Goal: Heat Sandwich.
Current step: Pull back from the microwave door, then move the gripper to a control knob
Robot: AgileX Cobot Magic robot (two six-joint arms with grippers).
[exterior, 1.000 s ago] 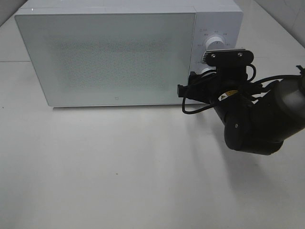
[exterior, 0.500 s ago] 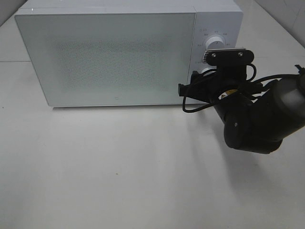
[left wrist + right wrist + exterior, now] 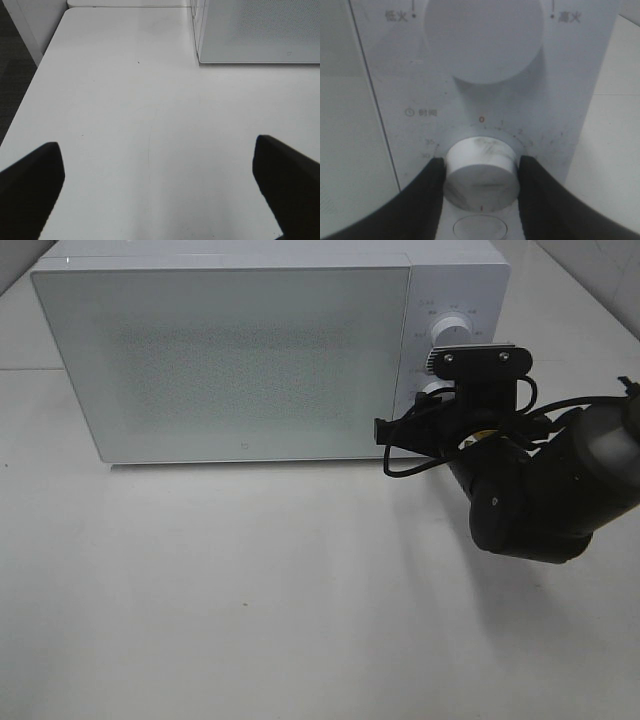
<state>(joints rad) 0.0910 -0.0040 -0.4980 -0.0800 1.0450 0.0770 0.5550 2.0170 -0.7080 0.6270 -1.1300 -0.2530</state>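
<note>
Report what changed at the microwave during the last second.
Barely anything visibly moved. The right gripper stays at the control panel, jaws against both sides of the timer dial. The microwave, still closed, has not shifted.

Left pincer (image 3: 159, 180) hangs wide open, while right pincer (image 3: 481, 169) clasps the lower dial (image 3: 480, 175) between both fingers.

High view overlooks microwave (image 3: 220, 360); right wrist faces its dial (image 3: 480, 172) closely.

低火, 高火, 时间 on microwave panel (image 3: 565, 75)
</note>
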